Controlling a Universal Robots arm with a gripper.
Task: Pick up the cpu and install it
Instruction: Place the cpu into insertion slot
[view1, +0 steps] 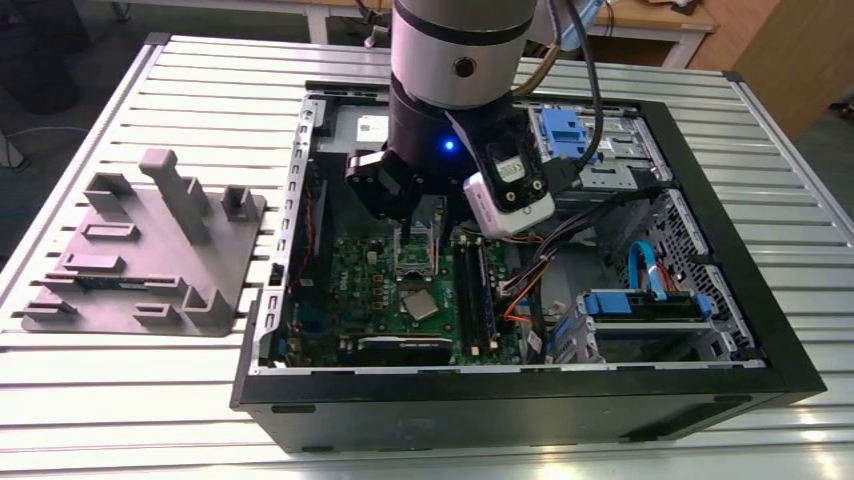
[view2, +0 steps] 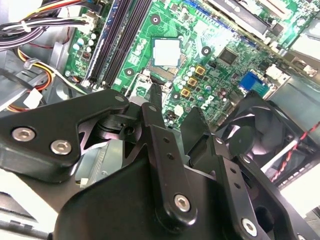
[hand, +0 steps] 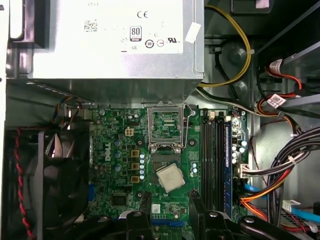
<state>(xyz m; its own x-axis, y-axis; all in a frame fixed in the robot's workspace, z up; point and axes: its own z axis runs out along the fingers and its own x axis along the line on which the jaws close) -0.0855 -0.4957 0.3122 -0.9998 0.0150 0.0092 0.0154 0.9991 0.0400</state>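
The cpu (view1: 420, 305) (hand: 170, 178) (view2: 166, 52), a small silver square chip, lies on the green motherboard (hand: 112, 150) inside the open computer case (view1: 534, 400). It sits slightly askew over the socket area, just below the raised metal socket frame (hand: 166, 125). My gripper (view1: 423, 232) (hand: 170, 210) (view2: 174, 102) hangs above the board over the socket area. Its black fingers (hand: 145, 206) are open, apart from the chip, with nothing between them.
A big grey metal box with a white label (hand: 115, 40) fills the case beside the socket. A black fan (hand: 50, 175), memory slots (hand: 215, 160) and cable bundles (hand: 280, 175) flank the chip. A grey plastic tray (view1: 147, 250) lies on the slatted table at the exterior view's left.
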